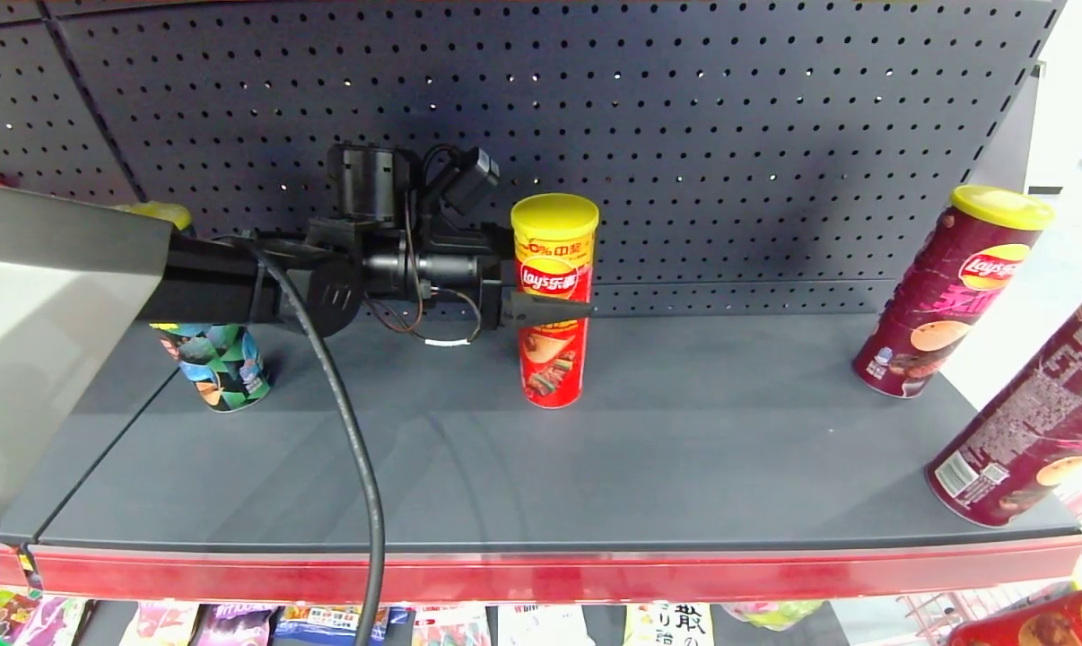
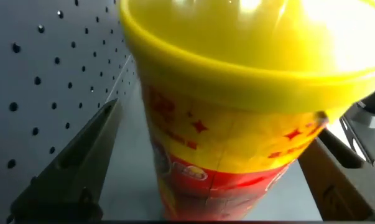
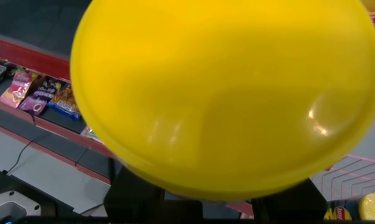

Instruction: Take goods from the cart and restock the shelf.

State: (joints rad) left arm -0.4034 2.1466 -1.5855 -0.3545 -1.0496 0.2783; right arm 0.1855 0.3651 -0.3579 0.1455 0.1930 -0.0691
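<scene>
- Black left claw sits around the upper half of the red chip can, with one finger crossing the can's front. My left wrist view shows a sliver of shelf between the other finger and the can wall, so I read the claw as released: it straddles the can without squeezing it.
- The can stands upright on the grey shelf, long axis vertical, yellow lid on top and label facing me.
- It is about mid-shelf, nearer the pegboard back wall than the red front lip.
- There is open deck on both sides. A patterned can stands well apart on the left, partly behind my arm.
- Two maroon cans stand well apart on the right, one toward the back and one at the front corner.
- A broad bare strip runs between the red can and the lip.
- On the right claw, a big yellow lid sits right against the wrist camera, and the claw is most likely closed on that can.
</scene>
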